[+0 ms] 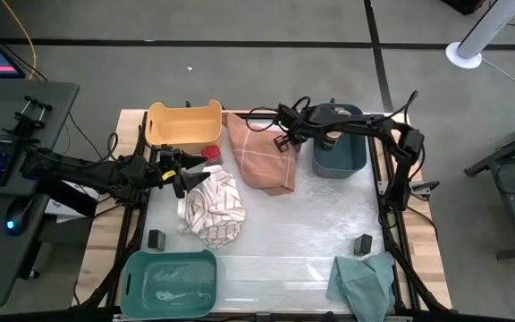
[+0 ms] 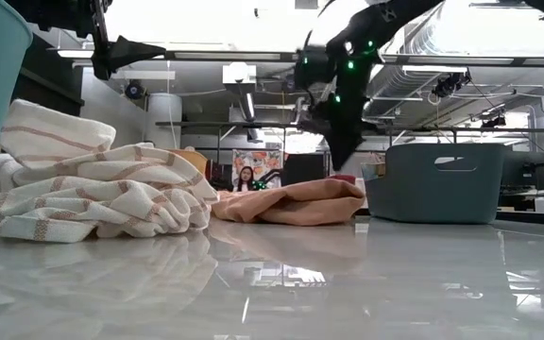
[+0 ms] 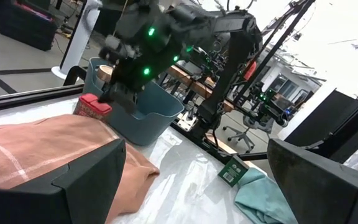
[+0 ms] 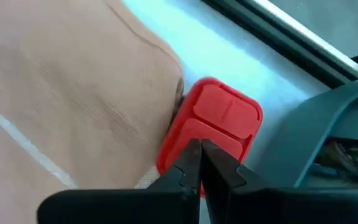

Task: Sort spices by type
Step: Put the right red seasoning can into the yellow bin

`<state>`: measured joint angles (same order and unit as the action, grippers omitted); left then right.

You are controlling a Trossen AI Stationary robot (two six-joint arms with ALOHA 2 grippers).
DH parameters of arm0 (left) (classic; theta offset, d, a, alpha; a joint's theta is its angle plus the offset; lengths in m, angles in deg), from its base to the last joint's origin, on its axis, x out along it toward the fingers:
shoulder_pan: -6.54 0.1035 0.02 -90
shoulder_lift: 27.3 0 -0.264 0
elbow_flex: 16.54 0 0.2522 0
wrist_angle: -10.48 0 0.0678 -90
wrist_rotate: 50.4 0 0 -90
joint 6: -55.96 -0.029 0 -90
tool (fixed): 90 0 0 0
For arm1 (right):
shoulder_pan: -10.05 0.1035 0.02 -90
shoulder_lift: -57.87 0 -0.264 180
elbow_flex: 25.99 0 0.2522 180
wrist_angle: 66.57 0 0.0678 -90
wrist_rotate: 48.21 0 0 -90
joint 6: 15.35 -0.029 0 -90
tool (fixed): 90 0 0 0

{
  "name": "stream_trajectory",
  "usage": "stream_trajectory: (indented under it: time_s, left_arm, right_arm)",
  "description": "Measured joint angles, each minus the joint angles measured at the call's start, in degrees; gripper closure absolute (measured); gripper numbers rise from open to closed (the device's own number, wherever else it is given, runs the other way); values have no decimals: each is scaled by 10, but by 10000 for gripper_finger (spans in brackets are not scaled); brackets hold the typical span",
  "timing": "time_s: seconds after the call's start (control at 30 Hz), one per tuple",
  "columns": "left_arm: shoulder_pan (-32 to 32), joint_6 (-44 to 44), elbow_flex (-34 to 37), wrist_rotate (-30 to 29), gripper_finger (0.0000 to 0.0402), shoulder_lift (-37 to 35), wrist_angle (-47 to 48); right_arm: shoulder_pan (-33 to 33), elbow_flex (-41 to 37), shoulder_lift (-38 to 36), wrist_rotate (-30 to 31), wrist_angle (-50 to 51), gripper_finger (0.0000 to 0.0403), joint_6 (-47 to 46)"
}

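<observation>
A boxy red-topped spice container [image 4: 219, 118] stands at the edge of the orange cloth [image 1: 262, 156], right beside the blue bin [image 1: 340, 150]. My right gripper [image 4: 199, 163] is shut and slants down at that container's lid; in the left wrist view it [image 3: 112, 98] hangs just beside the container [image 3: 92, 106]. A tan-topped jar [image 1: 332, 140] sits inside the blue bin. Another red-topped container [image 1: 211, 153] stands by the yellow bin [image 1: 184, 123]. Two small black blocks [image 1: 156, 239] [image 1: 362, 243] rest on the table. My left gripper [image 1: 186, 176] waits open above the striped cloth [image 1: 215, 207]. My right gripper's shut fingertips [image 4: 191, 168] come from above, slanting down, at the near edge of the red lid [image 4: 211, 140]. I cannot tell whether they touch it. The container stands on its base between cloth and bin.
A teal bin [image 1: 170, 284] sits at the near left corner and a green cloth [image 1: 365, 282] at the near right. The middle of the table [image 1: 302, 224] is bare. In the low view a person [image 2: 246, 177] shows far behind the table.
</observation>
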<state>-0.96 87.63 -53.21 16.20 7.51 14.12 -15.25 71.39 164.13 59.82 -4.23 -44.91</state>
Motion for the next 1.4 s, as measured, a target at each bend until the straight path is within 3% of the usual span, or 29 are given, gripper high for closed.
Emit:
stream_trajectory:
  time_s: [0.13, 0.23, 0.33, 0.57, 0.73, 0.93, 1.27, 1.4]
  left_arm:
    - [0, -3, 0, 0, 23, 0, 0]
    - [0, -4, 0, 0, 23, 0, 0]
    - [0, -4, 0, 0, 23, 0, 0]
    - [0, -12, 0, 0, 23, 0, 0]
    - [0, -13, 0, 1, 23, 0, -6]
    - [0, -4, 0, 4, 23, -8, -15]
    - [0, -32, 0, 4, 23, -14, -184]
    - [0, -34, -16, 4, 23, -14, -187]
  right_arm:
    - [-7, 26, -21, -9, -7, 400, 1]
    - [-24, 30, -19, -24, 7, 372, -16]
    - [-46, 23, -19, -66, -2, 310, -47]
    - [-63, 18, -19, -73, -3, 122, -46]
    - [-61, 18, -4, -43, -1, 46, -66]
    - [-62, 18, 14, -48, -5, 34, -82]
    - [-58, 18, 47, -79, 3, 34, -121]
    - [-58, 18, 50, -80, 6, 39, -135]
